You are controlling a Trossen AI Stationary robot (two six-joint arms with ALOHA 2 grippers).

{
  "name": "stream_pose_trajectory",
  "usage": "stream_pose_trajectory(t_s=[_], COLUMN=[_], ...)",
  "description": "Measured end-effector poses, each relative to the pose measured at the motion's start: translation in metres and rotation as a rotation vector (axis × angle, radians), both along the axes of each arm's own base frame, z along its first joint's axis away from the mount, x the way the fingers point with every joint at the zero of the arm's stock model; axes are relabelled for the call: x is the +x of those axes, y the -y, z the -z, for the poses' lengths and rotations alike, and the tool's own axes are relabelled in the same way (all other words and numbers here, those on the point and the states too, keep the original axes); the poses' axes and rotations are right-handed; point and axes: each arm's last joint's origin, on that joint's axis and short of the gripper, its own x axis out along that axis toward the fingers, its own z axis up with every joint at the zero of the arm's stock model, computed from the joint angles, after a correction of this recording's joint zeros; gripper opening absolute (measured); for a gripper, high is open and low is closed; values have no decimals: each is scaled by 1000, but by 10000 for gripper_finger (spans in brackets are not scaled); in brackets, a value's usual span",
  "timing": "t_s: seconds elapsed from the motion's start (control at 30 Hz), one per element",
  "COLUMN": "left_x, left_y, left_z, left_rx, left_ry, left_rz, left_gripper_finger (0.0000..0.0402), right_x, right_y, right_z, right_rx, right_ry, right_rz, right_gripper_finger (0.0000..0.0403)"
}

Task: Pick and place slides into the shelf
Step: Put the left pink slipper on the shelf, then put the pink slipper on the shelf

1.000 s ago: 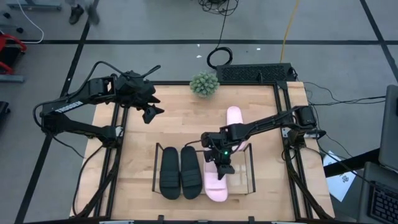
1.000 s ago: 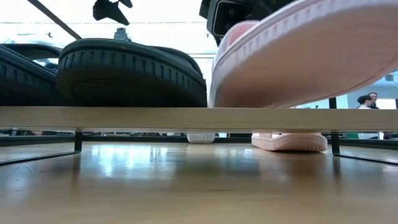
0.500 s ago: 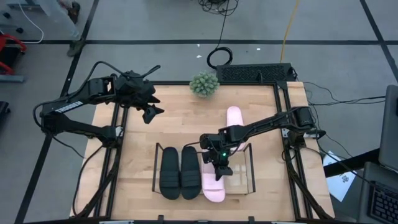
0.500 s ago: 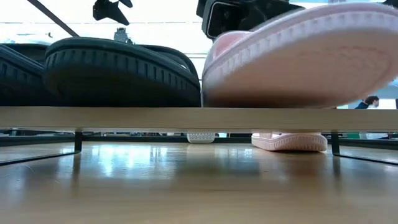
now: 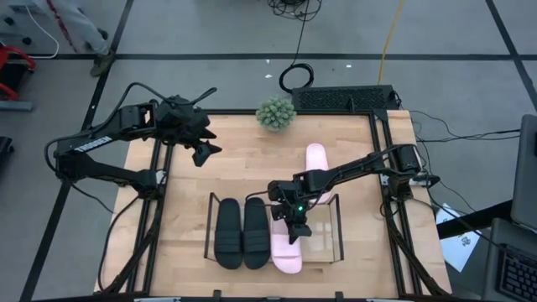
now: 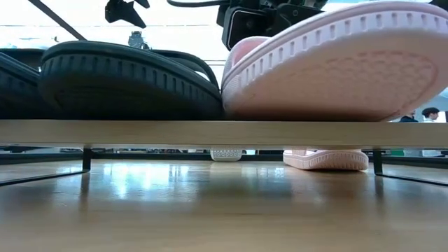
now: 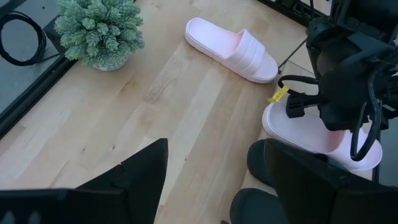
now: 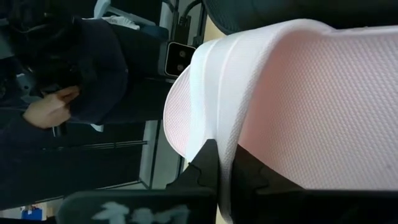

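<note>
gripping the rim of one pink slide (image 5: 288, 249), the right gripper (image 5: 294, 228) has its jaws pinched tight on it over the shelf (image 5: 338, 241), right beside the two black slides (image 5: 242, 233) already sitting there. that makes four slides, with the second pink slide (image 5: 316, 164) lying on the tabletop (image 5: 235, 164) behind the shelf near one green plant (image 5: 275, 113). no readable writing anywhere, and the left gripper (image 5: 202, 151) hangs parted and empty over the far left of the tabletop.

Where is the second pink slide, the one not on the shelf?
In the high view the loose pink slide lies flat on the table, behind the shelf on the right side, right of the green plant.
</note>
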Motion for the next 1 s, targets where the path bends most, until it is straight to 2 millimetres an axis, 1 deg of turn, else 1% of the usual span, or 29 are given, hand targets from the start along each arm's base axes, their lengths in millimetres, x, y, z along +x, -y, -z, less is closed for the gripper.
stream_pose_trajectory(t_s=[0.3, 0.4, 0.57, 0.67, 1.0], left_x=[0, 0, 0, 1, 3], left_y=[0, 0, 1, 4, 12], left_z=[0, 0, 0, 0, 0], left_rx=[-2, -3, -3, -4, -7], left_ry=[1, 1, 2, 2, 2], left_rz=[-2, -2, 5, 20, 61], left_gripper_finger=[267, 267, 267, 267, 267], right_x=[0, 1, 1, 2, 2], right_y=[2, 4, 13, 17, 19], right_z=[0, -1, -3, -3, -3], right_rx=[1, 5, 7, 7, 3], right_ry=[-4, -15, -20, -19, -20], right_rz=[8, 22, 52, 62, 66], right_gripper_finger=[5, 25, 60, 73, 114])
